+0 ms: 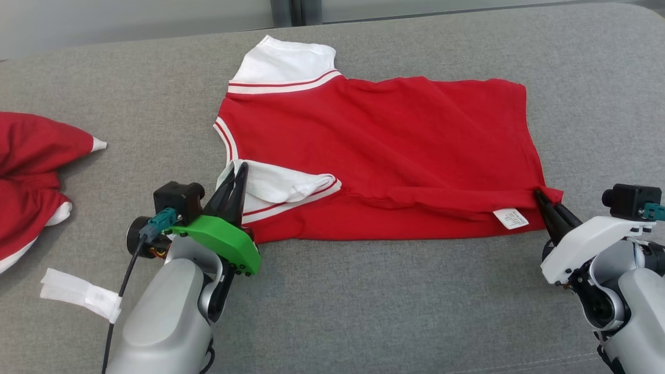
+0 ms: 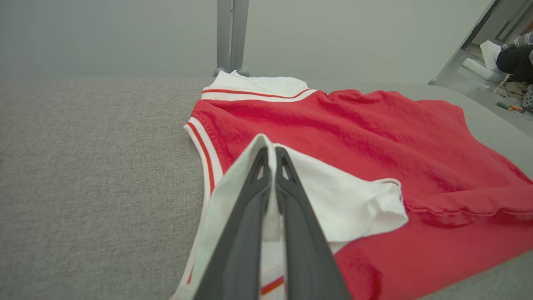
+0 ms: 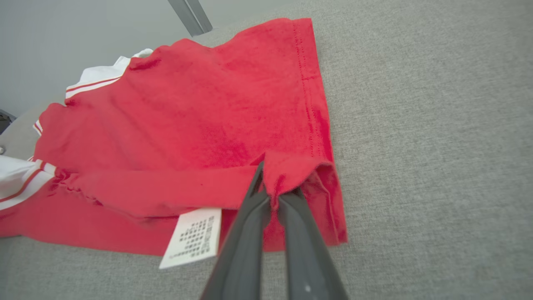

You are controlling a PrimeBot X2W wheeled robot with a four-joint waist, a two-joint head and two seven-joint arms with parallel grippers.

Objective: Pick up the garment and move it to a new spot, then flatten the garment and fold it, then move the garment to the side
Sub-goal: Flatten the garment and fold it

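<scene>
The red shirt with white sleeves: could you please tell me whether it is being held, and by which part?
The shirt is held twice: left gripper on the near white sleeve, right gripper on the hem corner beside the care label.

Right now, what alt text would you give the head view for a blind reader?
A red shirt with white sleeves lies spread on a grey cushion; the left gripper pinches its near sleeve, the right gripper its near hem corner. Another red garment lies at the left edge.

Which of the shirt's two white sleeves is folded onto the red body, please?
The near sleeve, pinched by the left gripper; the far sleeve lies spread outward.
</scene>
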